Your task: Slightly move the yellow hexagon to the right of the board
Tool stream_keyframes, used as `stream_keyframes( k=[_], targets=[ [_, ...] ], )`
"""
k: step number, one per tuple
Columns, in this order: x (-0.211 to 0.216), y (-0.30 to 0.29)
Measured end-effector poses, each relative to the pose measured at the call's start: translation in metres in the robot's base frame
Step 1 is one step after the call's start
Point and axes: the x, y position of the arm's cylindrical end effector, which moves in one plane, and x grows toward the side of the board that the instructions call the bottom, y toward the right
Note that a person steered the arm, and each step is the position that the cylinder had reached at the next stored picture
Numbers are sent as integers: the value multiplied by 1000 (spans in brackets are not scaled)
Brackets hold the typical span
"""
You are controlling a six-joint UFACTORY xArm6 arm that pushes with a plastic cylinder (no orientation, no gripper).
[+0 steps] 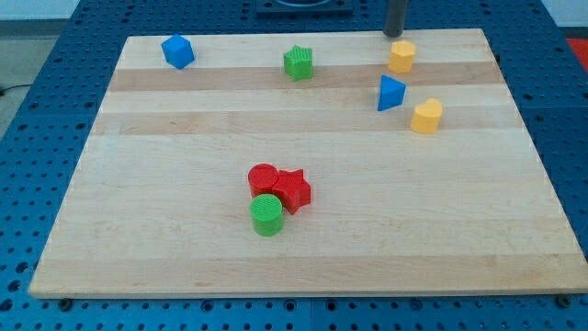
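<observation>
Yellow hexagon (401, 56) sits near the board's (276, 257) top right, just below my tip (393, 34). My tip, a bare rod holding nothing, stands slightly left of it, favouring a rightward push.

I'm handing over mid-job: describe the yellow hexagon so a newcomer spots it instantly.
Look at the wooden board's top right corner. The yellow hexagon sits just below my tip, nearest the top edge. The other yellow block lies lower, right of the blue triangle.
</observation>
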Motion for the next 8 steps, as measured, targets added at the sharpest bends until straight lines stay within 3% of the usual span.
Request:
stream_keyframes(
  k=[4,6,8],
  targets=[
    [2,-1],
    [38,-48],
    [75,-31]
  ],
)
